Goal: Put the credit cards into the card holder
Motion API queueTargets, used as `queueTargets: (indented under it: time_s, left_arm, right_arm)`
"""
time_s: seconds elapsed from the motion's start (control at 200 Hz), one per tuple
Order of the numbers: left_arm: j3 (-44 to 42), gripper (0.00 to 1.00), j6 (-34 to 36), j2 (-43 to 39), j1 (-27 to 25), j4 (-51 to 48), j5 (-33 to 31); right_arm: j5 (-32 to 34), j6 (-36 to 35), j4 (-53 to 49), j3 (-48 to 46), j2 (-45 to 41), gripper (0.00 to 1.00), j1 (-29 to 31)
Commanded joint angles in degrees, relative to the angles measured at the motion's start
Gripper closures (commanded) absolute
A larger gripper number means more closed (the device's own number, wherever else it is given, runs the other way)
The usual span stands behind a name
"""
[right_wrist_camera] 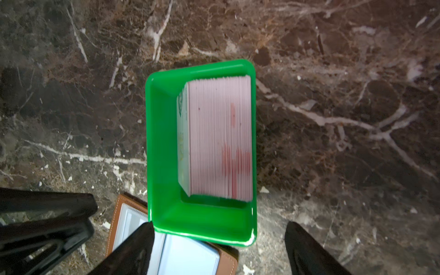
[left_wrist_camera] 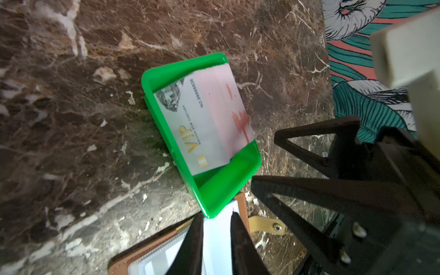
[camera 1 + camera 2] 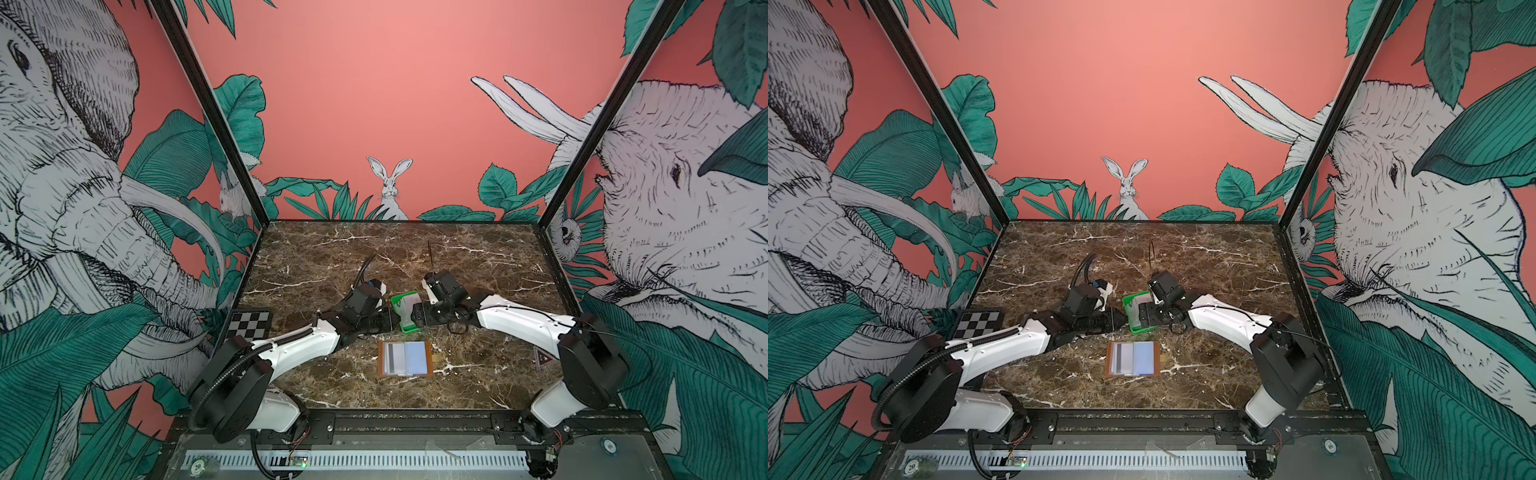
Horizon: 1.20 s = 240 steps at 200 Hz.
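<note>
A stack of credit cards stands on edge in a bright green tray, with a white VIP card facing out. In both top views the tray sits mid-table between my two grippers. The tan card holder lies open nearer the front, showing a grey-striped card and a pale blue card in its sleeves. My left gripper has its tips at the tray's corner, jaws a narrow gap apart with nothing between them. My right gripper is wide open, straddling the tray's near end.
A checkerboard plate lies at the table's left edge and a small triangular sticker at the right. The holder's snap tab sticks out sideways. Black frame posts and printed walls close in the marble table.
</note>
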Motion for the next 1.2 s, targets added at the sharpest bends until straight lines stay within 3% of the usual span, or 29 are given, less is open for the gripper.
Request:
queueTargets:
  time_s: [0.0, 0.49, 1.195]
  left_arm:
    - [4.0, 0.77, 1.3, 2.5, 0.6, 1.9, 2.8]
    - [12.5, 0.84, 1.5, 13.6, 2.4, -3.5, 1.3]
    - [15.3, 0.89, 3.5, 18.4, 2.5, -9.5, 0.8]
  right_arm:
    - [-1.0, -1.1, 2.3, 1.7, 2.2, 0.16, -0.6]
    - [-1.7, -1.4, 2.7, 3.4, 8.1, 0.17, -1.1]
    - [0.8, -3.1, -0.1, 1.7, 3.5, 0.18, -3.4]
